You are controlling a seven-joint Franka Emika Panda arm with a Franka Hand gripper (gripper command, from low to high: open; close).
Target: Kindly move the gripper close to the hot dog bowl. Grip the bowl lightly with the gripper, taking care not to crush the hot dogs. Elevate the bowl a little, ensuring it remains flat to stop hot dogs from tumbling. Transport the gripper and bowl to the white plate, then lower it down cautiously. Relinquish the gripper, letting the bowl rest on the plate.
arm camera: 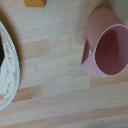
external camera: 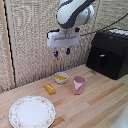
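Kitchen-like mock-up: wooden counter (external camera: 95,107), black air fryer (external camera: 109,52), woven wall (external camera: 30,40).

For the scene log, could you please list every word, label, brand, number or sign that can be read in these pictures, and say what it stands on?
None can be read.
Black boxy appliance: no legible brand or label; too blurred to tell.
Large round white plate with floral-patterned rim: floral pattern only, no lettering.
Pink plastic cup: plain.
Small round pale bowl with orange-yellow food: plain.
White and grey gripper with blue-tipped fingers: no markings visible.
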